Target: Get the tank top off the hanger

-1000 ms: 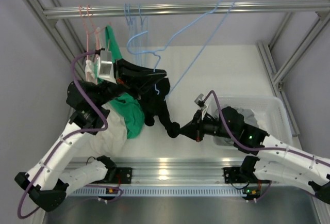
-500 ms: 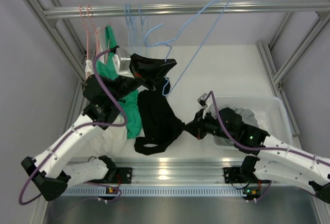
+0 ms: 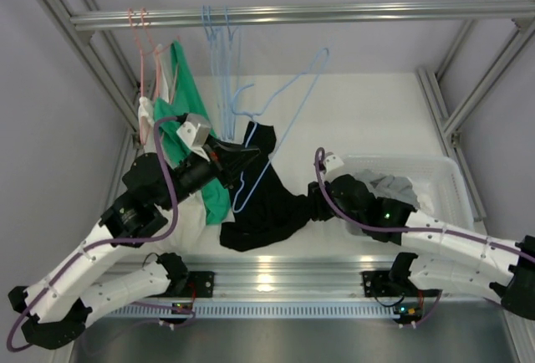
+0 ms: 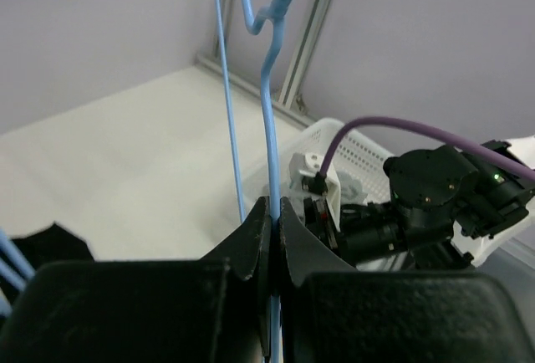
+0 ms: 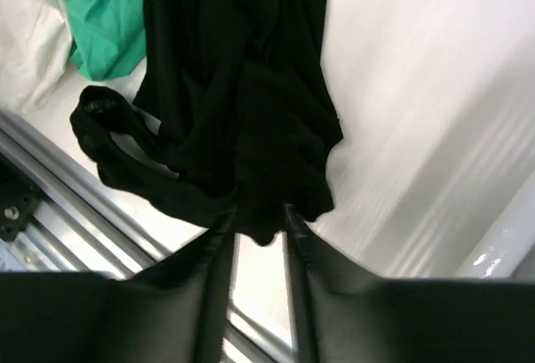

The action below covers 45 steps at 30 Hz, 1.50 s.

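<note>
At the far left, a green garment (image 3: pixel 191 99) hangs from the rail and has no part in this step. Next to it, the left end effector (image 4: pixel 270 212) is clenched on the thin wire of the blue hanger (image 4: pixel 267 145), and it holds the hanger tilted above the worktop (image 3: pixel 368 112).

The black tank top (image 3: pixel 263 204) lies in a crumpled heap on the worktop, near the front rail. Most of it is below the hanger. Its upper part reaches up to the wire, and the top view does not show whether a strap is looped on the wire there.

Further right, the right end effector (image 5: pixel 256 217) is at the hem of the tank top. Its jaws stand a little apart with a fold of black cloth between the tips. I cannot tell if they pinch the cloth or are loose around it.

The white basket (image 3: pixel 451 171) on the right already has some clothes in it.

In my judgement the removal is nearly done. It remains to make sure the last part of the cloth is free from the wire.
</note>
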Available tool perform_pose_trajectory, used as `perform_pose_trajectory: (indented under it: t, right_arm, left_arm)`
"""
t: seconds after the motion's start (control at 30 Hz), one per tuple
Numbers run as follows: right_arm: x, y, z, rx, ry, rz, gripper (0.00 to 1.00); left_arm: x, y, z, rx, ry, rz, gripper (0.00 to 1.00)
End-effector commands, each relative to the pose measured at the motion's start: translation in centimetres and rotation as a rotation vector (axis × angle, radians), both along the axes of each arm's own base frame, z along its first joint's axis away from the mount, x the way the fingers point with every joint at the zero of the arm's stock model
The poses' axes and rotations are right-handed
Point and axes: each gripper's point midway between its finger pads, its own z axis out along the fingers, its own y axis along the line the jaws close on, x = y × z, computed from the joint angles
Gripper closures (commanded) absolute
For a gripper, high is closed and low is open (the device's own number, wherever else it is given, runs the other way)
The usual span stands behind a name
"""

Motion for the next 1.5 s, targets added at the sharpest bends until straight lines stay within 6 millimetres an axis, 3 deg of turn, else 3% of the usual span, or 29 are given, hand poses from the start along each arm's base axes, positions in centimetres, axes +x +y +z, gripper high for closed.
perform_pose_trajectory:
  t: [0.0, 0.1, 0.13, 0.2, 0.23, 0.33, 0.37, 0.4, 0.43, 0.47, 0.5, 0.53, 0.57, 0.6, 0.67, 0.7, 0.73, 0.77, 0.9, 0.97, 1.17, 1.37, 1.47]
  right_arm:
    - [0.7, 0.7, 1.8, 0.028, -0.035, -0.008, 0.59]
    - [1.0, 0.2, 2.2, 0.028, -0.061, -0.033, 0.54]
    - [1.1, 0.1, 2.4, 0.029, -0.066, -0.036, 0.48]
    - [1.1, 0.1, 2.7, 0.036, -0.070, -0.040, 0.38]
    - [1.2, 0.1, 2.7, 0.034, -0.071, -0.043, 0.27]
    - [1.1, 0.3, 2.8, 0.038, -0.068, -0.036, 0.19]
    - [1.0, 0.2, 2.8, 0.040, -0.066, -0.036, 0.17]
    - [1.0, 0.1, 2.7, 0.040, -0.065, -0.035, 0.17]
    - [0.9, -0.1, 3.0, 0.051, -0.072, -0.038, 0.17]
    - [0.8, -0.2, 3.0, 0.056, -0.074, -0.040, 0.16]
    - [0.7, -0.3, 2.9, 0.056, -0.074, -0.040, 0.16]
    - [0.7, -0.4, 3.1, 0.065, -0.079, -0.039, 0.16]
    - [0.7, -0.5, 3.2, 0.067, -0.080, -0.043, 0.16]
    - [0.6, -0.6, 3.2, 0.069, -0.081, -0.043, 0.16]
    - [0.6, -0.6, 3.4, 0.075, -0.083, -0.040, 0.16]
    - [0.5, -0.6, 3.5, 0.076, -0.080, -0.038, 0.16]
    - [0.5, -0.5, 3.6, 0.079, -0.081, -0.033, 0.16]
    - [0.4, -0.5, 3.7, 0.082, -0.080, -0.031, 0.16]
    - [0.4, -0.7, 4.4, 0.098, -0.091, -0.034, 0.16]
    - [0.3, -0.8, 4.5, 0.100, -0.096, -0.034, 0.16]
    - [0.6, -0.5, 4.8, 0.095, -0.100, -0.033, 0.16]
    - [0.7, 0.5, 4.2, 0.057, -0.085, 0.006, 0.16]
    - [0.7, 0.8, 4.3, 0.056, -0.083, 0.016, 0.16]
  left_arm:
    - [-0.2, 1.4, -4.9, 0.111, 0.178, 0.058, 1.00]
    - [1.3, 2.5, -7.3, 0.183, 0.264, 0.172, 1.00]
    - [1.8, 2.7, -6.3, 0.180, 0.266, 0.202, 1.00]
    - [3.5, 2.3, -6.4, 0.209, 0.305, 0.269, 1.00]
    - [4.8, 1.9, -5.1, 0.211, 0.305, 0.308, 1.00]
    - [6.9, 1.7, -2.1, 0.192, 0.271, 0.386, 1.00]
    - [8.1, 1.5, -0.1, 0.176, 0.249, 0.429, 1.00]
    - [8.9, 1.8, 0.7, 0.186, 0.236, 0.478, 1.00]
    - [10.6, 2.1, 0.1, 0.230, 0.246, 0.567, 1.00]
    - [11.4, 2.4, 0.8, 0.231, 0.235, 0.610, 1.00]
    - [11.9, 3.0, 3.1, 0.197, 0.207, 0.655, 1.00]
    - [12.5, 3.2, 3.6, 0.197, 0.201, 0.692, 1.00]
    - [13.7, 3.0, 2.8, 0.241, 0.211, 0.747, 1.00]
    - [14.0, 3.3, 4.9, 0.203, 0.191, 0.766, 1.00]
    - [15.8, 3.0, 4.5, 0.231, 0.205, 0.797, 1.00]
    - [16.3, 3.2, 5.9, 0.199, 0.202, 0.789, 1.00]
    - [17.5, 2.6, 4.9, 0.219, 0.230, 0.772, 1.00]
    - [18.7, 3.4, 4.5, 0.207, 0.263, 0.777, 1.00]
    - [21.0, 3.5, 2.6, 0.212, 0.330, 0.725, 1.00]
    - [22.2, 4.5, 1.7, 0.204, 0.361, 0.750, 1.00]
    - [23.4, 4.9, 1.7, 0.199, 0.364, 0.760, 1.00]
    - [24.1, 3.4, -1.6, 0.285, 0.410, 0.699, 1.00]
    - [24.5, 3.7, -1.6, 0.287, 0.409, 0.717, 1.00]
